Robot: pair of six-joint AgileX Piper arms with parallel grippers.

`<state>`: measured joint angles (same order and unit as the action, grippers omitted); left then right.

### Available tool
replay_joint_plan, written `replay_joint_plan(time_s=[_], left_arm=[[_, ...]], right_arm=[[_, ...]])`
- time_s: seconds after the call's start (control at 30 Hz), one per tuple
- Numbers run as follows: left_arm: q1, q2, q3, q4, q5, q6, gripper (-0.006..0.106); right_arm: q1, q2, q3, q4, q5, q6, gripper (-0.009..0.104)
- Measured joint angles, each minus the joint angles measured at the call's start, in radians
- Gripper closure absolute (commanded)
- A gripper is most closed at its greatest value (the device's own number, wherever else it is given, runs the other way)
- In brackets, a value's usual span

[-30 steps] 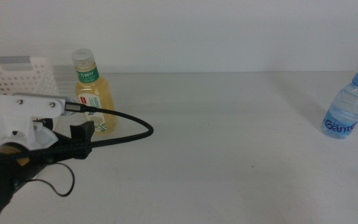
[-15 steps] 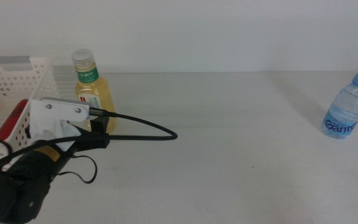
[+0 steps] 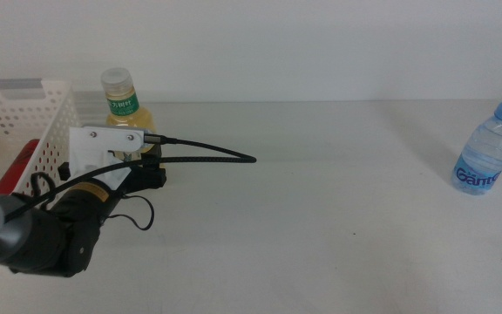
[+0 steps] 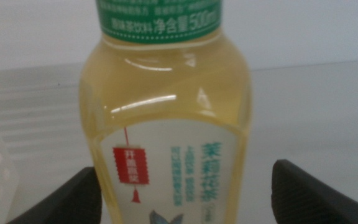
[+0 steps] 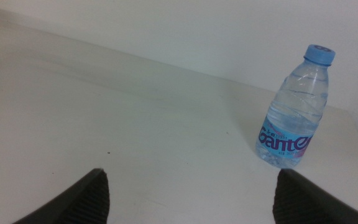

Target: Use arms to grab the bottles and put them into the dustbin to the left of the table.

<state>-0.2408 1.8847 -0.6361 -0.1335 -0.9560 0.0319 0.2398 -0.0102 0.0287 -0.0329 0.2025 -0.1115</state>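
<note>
Left gripper is spread wide, holding nothing. The yellow tea bottle stands upright left of centre between the jaws, a clear gap on the right side only, no contact visible. In the middle view the tea bottle sits at about 10 o'clock on the table, just beside the white dustbin; a red can lies inside it. Right gripper waits, jaws wide apart and empty; water bottle upright, well apart at its 1 o'clock.
</note>
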Motion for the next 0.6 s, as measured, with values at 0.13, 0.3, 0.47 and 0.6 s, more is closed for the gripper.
replay_joint_plan(time_s=[0.13,0.3,0.47,0.6], left_arm=[[0.017,0.052,-0.047,0.0,0.0,0.001,0.01],[0.037,0.099,-0.107,0.004,0.0,0.002,0.01],[0.043,0.125,-0.143,0.009,0.001,-0.003,0.019],[0.044,0.125,-0.144,0.012,0.007,-0.032,0.052]], right_arm=[[0.0,0.0,0.0,0.0,0.0,0.0,0.019],[0.0,0.0,0.0,0.0,0.0,0.0,0.019],[0.0,0.0,0.0,0.0,0.0,0.0,0.019],[0.0,0.0,0.0,0.0,0.0,0.0,0.019]])
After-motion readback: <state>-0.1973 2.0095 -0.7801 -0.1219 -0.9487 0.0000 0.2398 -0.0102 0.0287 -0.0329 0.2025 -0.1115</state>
